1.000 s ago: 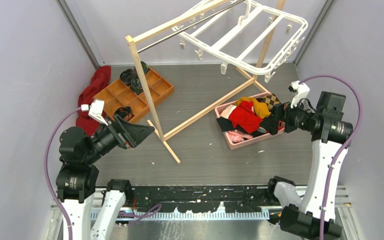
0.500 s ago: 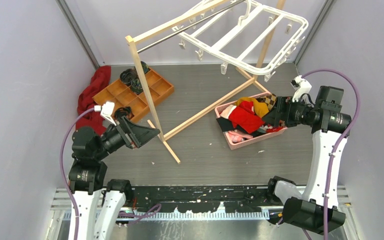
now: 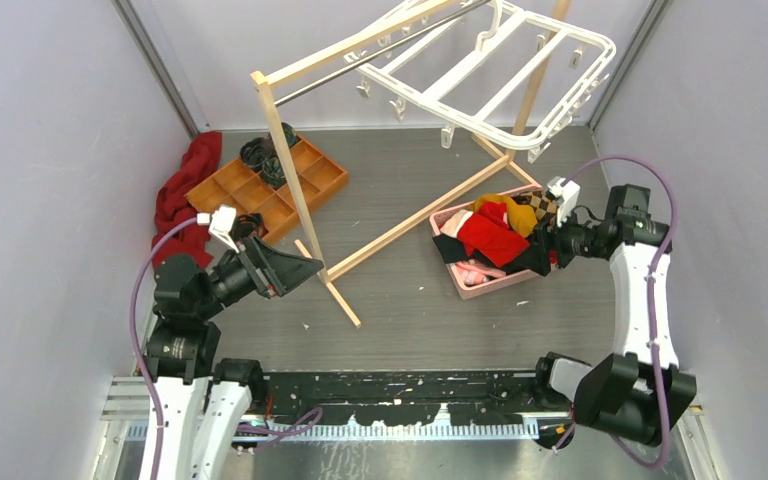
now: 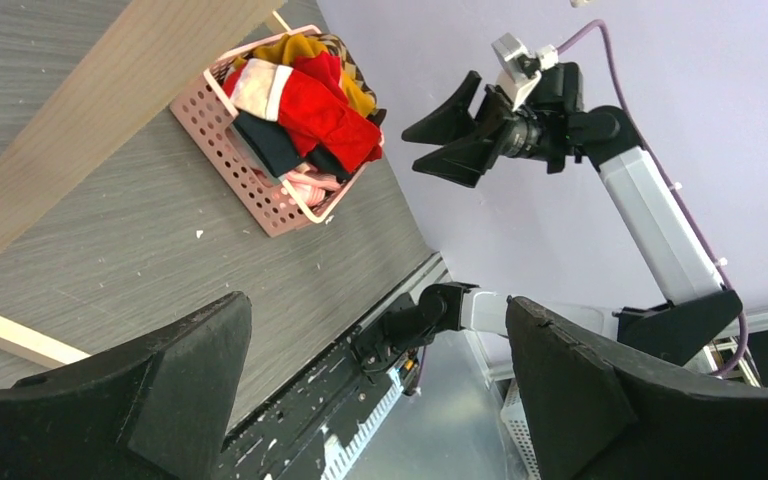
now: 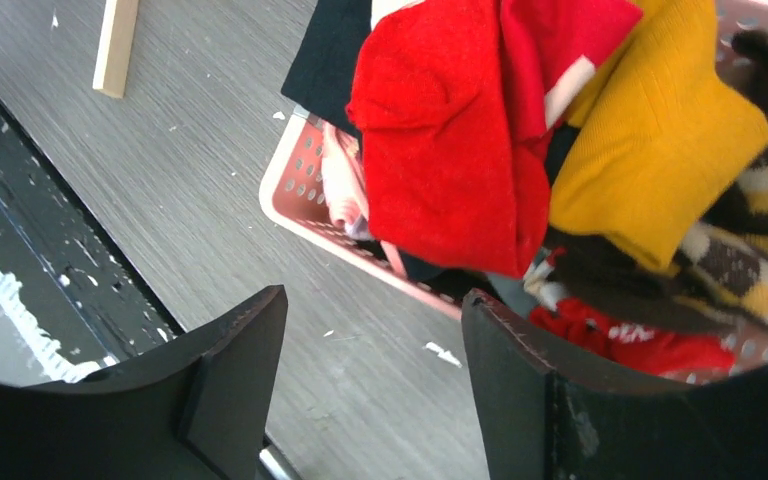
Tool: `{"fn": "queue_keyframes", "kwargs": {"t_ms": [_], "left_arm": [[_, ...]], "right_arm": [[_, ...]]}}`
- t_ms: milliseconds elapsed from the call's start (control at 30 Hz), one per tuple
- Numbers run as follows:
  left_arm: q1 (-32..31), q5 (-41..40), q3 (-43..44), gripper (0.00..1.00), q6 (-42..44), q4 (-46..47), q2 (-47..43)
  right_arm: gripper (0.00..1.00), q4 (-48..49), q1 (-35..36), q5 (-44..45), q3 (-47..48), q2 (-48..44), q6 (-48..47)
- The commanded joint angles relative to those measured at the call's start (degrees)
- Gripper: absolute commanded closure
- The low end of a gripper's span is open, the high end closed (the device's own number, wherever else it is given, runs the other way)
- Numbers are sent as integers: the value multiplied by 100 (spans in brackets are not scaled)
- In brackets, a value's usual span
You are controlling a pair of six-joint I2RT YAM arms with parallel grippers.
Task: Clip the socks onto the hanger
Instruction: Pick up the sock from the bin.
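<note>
Bright red socks [image 3: 488, 238] lie heaped in a pink basket [image 3: 480, 286] right of centre, also in the right wrist view [image 5: 450, 150] and the left wrist view [image 4: 310, 105]. The white clip hanger [image 3: 490, 75] hangs tilted from the wooden rack at the back. My right gripper [image 3: 542, 245] is open and empty, held just above the basket's right end, pointing at the pile. My left gripper [image 3: 295, 265] is open and empty, held above the floor at the left, pointing toward the basket.
A light wooden rack [image 3: 310, 215] with a metal rod stands mid-table, its foot reaching toward the front. An orange divided tray [image 3: 270, 190] and a dark red cloth [image 3: 182, 190] sit at the left. Mustard [image 5: 650, 150] and checkered garments share the basket.
My right gripper has moved left and down toward the basket. My left arm has shifted slightly right and stays open.
</note>
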Motion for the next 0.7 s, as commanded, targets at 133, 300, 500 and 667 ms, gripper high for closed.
{"fn": "queue_keyframes", "kwargs": {"t_ms": [133,300,500,667], "left_arm": [[-20,18,-111,3,-7,779,274],[-17,-81,-271,3,-260,1189,224],[-14,-108,-413,3,-434,1473,239],[-25,-79,-384,3,-466,1470,189]], "right_arm": [[33,923,677,357,-15,483,-620],[38,1564,799,591,-128,702,-165],[39,1846,876,930,-183,855,63],[55,1542,983,901,-251,980,-88]]}}
